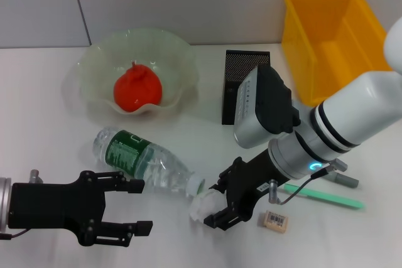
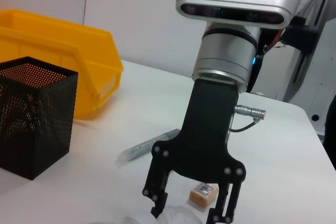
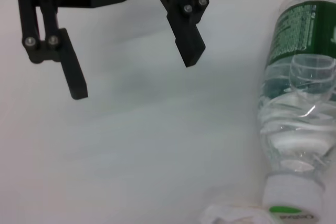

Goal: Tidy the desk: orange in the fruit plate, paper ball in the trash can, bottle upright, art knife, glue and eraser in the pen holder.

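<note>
The white paper ball (image 1: 202,206) lies on the table just past the cap of the bottle (image 1: 141,161), which is on its side. My right gripper (image 1: 217,204) is low over the ball, open, with one finger on each side of it; the left wrist view shows this right gripper (image 2: 189,212) straddling the paper ball (image 2: 178,216). My left gripper (image 1: 142,206) hovers open near the table's front, beside the bottle's body. The orange (image 1: 137,89) sits in the fruit plate (image 1: 94,54). The eraser (image 1: 274,219), green art knife (image 1: 326,198) and grey glue (image 1: 342,180) lie to the right.
The black mesh pen holder (image 1: 239,86) stands mid-table, partly hidden behind my right wrist. The yellow trash can (image 1: 333,36) is at the back right. The right wrist view shows the left gripper (image 3: 131,72), the bottle (image 3: 299,103) and the paper ball (image 3: 236,214).
</note>
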Robot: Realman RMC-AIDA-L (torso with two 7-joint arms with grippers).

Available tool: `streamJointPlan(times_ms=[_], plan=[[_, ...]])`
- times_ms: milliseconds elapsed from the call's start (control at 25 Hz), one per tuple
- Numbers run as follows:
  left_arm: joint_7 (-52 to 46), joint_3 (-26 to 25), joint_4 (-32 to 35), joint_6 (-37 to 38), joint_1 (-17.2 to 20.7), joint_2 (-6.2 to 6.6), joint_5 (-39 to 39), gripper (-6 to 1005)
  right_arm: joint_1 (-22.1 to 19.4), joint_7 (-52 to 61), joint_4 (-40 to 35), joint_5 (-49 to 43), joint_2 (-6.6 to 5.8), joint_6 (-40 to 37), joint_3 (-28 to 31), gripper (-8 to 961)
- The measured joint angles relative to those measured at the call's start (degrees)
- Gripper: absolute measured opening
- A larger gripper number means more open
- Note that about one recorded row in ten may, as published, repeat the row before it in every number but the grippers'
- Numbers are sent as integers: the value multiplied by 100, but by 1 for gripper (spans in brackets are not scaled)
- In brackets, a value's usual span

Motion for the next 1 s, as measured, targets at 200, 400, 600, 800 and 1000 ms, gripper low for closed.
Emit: streamJointPlan(times_ms=[200, 400, 600, 800, 1000], plan=[[1, 0, 0, 0, 0, 0, 0, 795, -63, -1, 81, 0, -30, -97, 68, 627], [-26, 2, 0, 0, -2, 0, -5, 795, -341, -1, 564, -57, -59, -708, 752, 550], [-19, -58, -41, 3, 3, -19, -64, 795, -843, -130, 1217, -12, -71, -1371, 1889, 543], [-2, -122, -61, 29, 49, -145, -71, 795, -1368, -612, 1510, 670, -71, -1804, 3075, 543], [4, -221, -72, 53, 90, -211, -88, 794, -1843, -1481, 1328, 1849, -56, -1998, 4192, 543]])
